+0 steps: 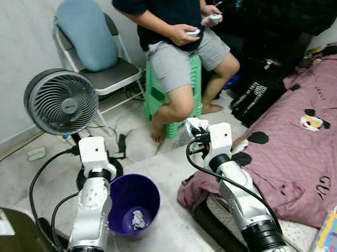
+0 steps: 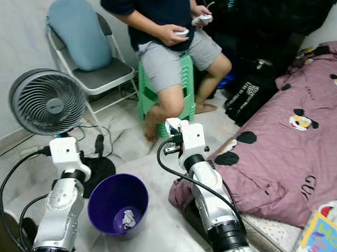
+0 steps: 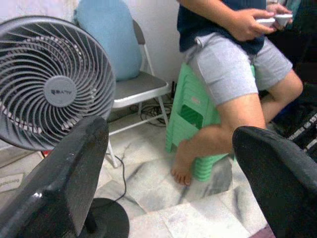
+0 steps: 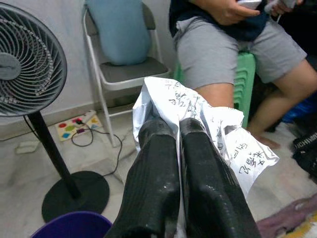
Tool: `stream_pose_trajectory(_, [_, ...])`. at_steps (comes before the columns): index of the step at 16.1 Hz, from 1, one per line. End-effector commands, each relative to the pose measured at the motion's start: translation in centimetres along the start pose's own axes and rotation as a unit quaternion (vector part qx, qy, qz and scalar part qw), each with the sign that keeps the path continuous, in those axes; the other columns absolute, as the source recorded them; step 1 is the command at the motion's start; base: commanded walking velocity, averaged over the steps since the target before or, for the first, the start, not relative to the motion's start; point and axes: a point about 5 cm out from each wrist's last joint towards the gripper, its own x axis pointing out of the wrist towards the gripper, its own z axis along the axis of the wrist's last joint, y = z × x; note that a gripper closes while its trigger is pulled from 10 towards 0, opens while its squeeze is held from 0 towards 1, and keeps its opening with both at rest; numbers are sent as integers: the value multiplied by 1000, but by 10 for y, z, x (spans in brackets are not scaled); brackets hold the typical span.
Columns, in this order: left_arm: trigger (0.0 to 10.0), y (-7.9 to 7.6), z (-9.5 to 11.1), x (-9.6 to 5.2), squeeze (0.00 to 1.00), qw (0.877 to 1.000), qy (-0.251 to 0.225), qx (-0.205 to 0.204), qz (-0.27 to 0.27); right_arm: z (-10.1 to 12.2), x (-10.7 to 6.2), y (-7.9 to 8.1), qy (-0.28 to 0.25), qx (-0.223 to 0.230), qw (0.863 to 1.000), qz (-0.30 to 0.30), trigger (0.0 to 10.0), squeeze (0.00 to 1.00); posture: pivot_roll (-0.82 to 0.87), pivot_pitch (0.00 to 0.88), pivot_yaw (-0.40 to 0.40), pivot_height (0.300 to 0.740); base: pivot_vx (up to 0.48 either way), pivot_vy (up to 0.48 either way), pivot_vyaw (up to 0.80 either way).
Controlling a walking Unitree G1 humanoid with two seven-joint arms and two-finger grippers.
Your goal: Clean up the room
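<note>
Right claw (image 4: 181, 130): clenched on a crumpled sheet of paper (image 4: 198, 116) with printed writing; the two black fingers press together with the paper bunched around and above their tips. In the head views the claw is raised in front of the robot, above the floor between the bin and the bed.
Left claw (image 3: 168, 148): released, fingers spread wide apart with nothing between them; held up beside the fan, over the floor to the left of the bin.
Bin (image 1: 132, 193): purple, round, standing upright on the floor between the two arms, closer to the left one; a small crumpled white scrap (image 1: 138, 219) lies at its bottom.
Fan (image 1: 61, 101): grey, on a black pole and round black base, just beyond the left arm.
Chair (image 1: 106, 75): folding metal frame against the wall, with a pale blue cushion (image 1: 87, 31) leaning on its back.
Person (image 1: 178, 46): seated on a stack of green stools (image 1: 158, 98), bare feet on the floor, holding small white devices in both hands.
Bed (image 1: 305, 147): on the robot's right, covered by a mauve blanket with cartoon prints; its edge spills onto the floor near the right arm.
Floor (image 1: 24, 178): pale marble tiles; a power strip and cords lie near the wall.
</note>
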Motion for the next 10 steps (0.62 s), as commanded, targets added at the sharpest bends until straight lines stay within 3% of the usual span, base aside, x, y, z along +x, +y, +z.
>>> stream_pose_trajectory(1, [10000, 4, 1, -1, 0, 1000, 0, 5, 9, 2, 3, 3, -3, -4, 1000, 8, 10000, 0, 102, 0, -16, 740, 0, 0, 0])
stream_pose_trajectory(3, [10000, 5, 3, 2, 0, 1000, -1, 12, 13, 5, 5, 4, -11, -8, 1000, 10, 10000, 0, 78, 4, -3, 740, 0, 0, 0])
stream_pose_trajectory(10, [10000, 1, 5, 2, 0, 999, -2, 36, 9, 8, 6, 12, -23, -8, 1000, 11, 10000, 0, 64, 22, 10, 740, 0, 0, 800])
